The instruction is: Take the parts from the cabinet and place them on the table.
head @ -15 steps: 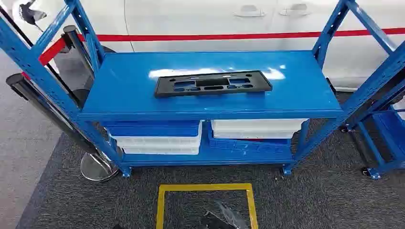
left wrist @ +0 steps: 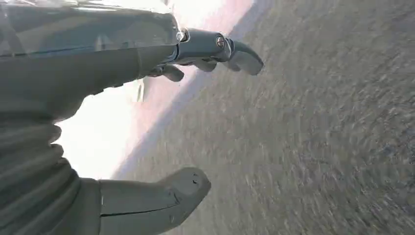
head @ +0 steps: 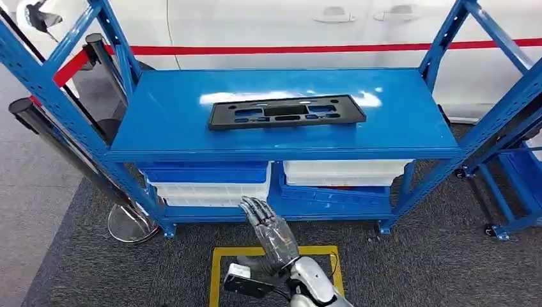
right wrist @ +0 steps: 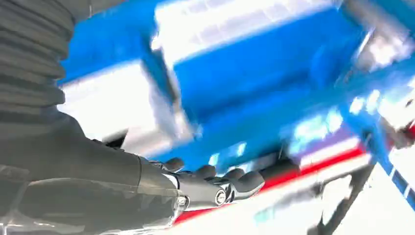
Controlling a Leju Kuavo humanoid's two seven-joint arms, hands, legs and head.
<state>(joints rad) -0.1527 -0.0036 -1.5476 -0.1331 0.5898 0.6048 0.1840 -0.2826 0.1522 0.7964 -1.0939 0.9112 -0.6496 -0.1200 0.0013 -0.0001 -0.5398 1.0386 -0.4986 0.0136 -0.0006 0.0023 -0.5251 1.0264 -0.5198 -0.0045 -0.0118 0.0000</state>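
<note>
Black plastic part (head: 287, 112) lies flat on the top shelf of the blue rack (head: 166, 121), about centre, slightly toward the far side. Right hand (head: 270, 225) is raised in front of the lower shelf, well below the part, fingers apart, holding nothing. Left hand (left wrist: 147, 98) hangs over grey carpet (left wrist: 318, 147), fingers spread, empty. White and blue bins (head: 211, 182) sit stacked on the lower shelf.

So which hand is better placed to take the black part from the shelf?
Likely the right hand: it is raised in front of the blue rack, open, below the black part. The left hand faces grey floor.
</note>
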